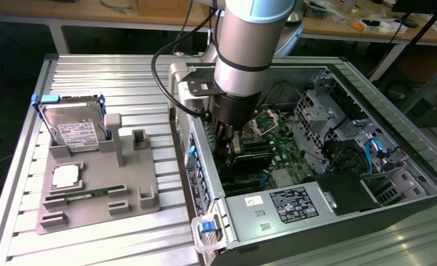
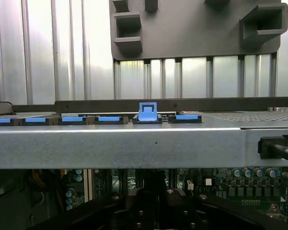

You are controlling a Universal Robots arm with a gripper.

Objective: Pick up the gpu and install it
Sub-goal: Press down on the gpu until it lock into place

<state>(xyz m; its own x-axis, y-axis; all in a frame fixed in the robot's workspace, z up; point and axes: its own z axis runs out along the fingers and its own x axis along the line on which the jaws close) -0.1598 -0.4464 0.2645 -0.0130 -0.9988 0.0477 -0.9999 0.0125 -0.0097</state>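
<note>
Pincer lowered inside the open case, just above the motherboard; fingers closed, whether holding anything impossible to tell; the gpu seen as a dark card edge-on beneath it, though contact hidden. Gpu standing over the slot area near the case's rear wall; seating unclear. Judged stiff, light, fragile: best gripped on the shroud or board edges, never on components. Blue latch on the case rim; beyond, on the bench, grey fixture carrying a hard drive and memory stick.
</note>
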